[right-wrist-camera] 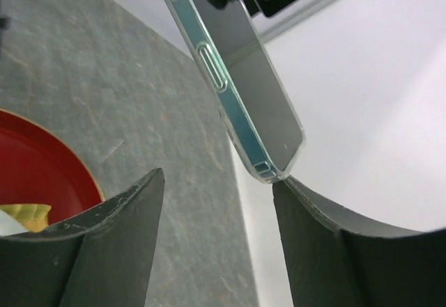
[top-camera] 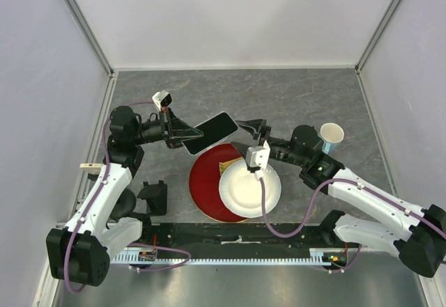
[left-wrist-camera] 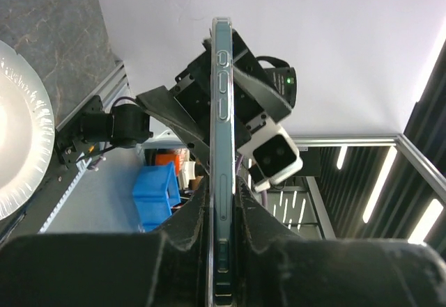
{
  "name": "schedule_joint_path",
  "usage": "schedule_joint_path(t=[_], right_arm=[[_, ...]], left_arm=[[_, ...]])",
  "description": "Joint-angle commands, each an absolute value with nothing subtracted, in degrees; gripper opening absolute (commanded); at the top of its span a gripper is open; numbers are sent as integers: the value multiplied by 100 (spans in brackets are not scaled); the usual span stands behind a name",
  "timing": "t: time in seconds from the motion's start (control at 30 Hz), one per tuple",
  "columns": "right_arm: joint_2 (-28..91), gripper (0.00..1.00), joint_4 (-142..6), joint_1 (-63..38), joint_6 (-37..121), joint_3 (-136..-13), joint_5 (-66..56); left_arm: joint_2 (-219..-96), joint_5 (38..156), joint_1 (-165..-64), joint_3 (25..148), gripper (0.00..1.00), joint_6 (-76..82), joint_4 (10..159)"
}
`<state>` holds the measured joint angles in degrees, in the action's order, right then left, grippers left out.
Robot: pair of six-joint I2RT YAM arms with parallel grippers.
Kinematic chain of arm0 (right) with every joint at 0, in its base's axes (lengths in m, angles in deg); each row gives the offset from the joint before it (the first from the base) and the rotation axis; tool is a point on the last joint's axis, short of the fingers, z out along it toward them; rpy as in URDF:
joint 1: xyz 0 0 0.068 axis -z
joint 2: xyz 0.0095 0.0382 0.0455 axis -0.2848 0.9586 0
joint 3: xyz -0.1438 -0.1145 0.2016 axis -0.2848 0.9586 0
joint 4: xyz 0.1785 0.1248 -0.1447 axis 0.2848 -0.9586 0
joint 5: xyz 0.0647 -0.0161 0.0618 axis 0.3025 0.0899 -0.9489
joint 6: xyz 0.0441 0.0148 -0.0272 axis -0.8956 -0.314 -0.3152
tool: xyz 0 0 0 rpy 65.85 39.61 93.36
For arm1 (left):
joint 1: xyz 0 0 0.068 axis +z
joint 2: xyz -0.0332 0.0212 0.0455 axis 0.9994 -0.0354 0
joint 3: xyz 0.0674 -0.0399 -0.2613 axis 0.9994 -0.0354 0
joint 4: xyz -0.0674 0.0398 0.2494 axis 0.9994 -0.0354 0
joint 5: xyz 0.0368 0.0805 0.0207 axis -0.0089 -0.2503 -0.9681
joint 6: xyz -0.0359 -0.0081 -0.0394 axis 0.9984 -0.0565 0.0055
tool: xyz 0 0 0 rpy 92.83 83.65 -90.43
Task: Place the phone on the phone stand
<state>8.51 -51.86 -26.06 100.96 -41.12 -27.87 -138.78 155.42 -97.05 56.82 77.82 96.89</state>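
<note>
My left gripper (top-camera: 191, 137) is shut on the phone (top-camera: 213, 131), a slim handset with a black screen and pale rim, and holds it in the air above the far edge of the red plate. In the left wrist view the phone (left-wrist-camera: 221, 105) stands edge-on, clamped between the fingers (left-wrist-camera: 182, 227). My right gripper (top-camera: 245, 136) is open, facing the phone's free end. In the right wrist view the phone's end (right-wrist-camera: 244, 91) touches the tip of one finger (right-wrist-camera: 306, 216), while the other finger is apart from it. A small black stand (top-camera: 153, 197) sits by the left arm's base.
A red plate (top-camera: 203, 182) lies at the centre front with a white paper plate (top-camera: 240, 195) overlapping it and a yellow scrap (top-camera: 228, 164) between them. A light blue mug (top-camera: 332, 137) stands at the right, behind the right arm. White walls enclose the table.
</note>
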Motion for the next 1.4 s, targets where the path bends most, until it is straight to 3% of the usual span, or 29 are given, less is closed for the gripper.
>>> schedule_joint_path(t=[0.0,0.07,0.17,0.33,0.53,1.1,1.2,1.27,1.33,1.37], right_arm=[[947,69,-4396,-3143,11150,-4057,-1893],[903,77,-3994,-3223,11194,-3881,-1698],[789,82,-3841,-3232,11203,-3784,-1434],[692,82,-3824,-3241,11177,-3783,-1599],[946,73,-3824,-3557,11290,-4003,-1750],[1694,36,-2918,-4234,12249,-4188,-502],[1729,24,-2910,-4304,12346,-4205,-370],[1711,9,-2997,-4313,12372,-4188,-344],[1650,0,-3041,-4330,12381,-4118,-300],[1615,0,-3050,-4322,12390,-4083,-282]], left_arm=[[-13923,15818,-9685,5763,2,8246,10155],[-13914,15801,-9685,5754,2,8272,10138],[-13879,15757,-9676,5711,2,8316,10129],[-13897,15739,-9685,5702,2,8316,10085],[-13897,15704,-9685,5693,2,8281,10006],[-13774,15581,-9694,5666,2,8211,9734],[-13747,15529,-9685,5693,2,8176,9629],[-13712,15476,-9694,5754,2,7948,9427],[-13712,15406,-9694,5965,7,7432,8789],[-13712,15362,-9685,6052,15,7237,8602]])
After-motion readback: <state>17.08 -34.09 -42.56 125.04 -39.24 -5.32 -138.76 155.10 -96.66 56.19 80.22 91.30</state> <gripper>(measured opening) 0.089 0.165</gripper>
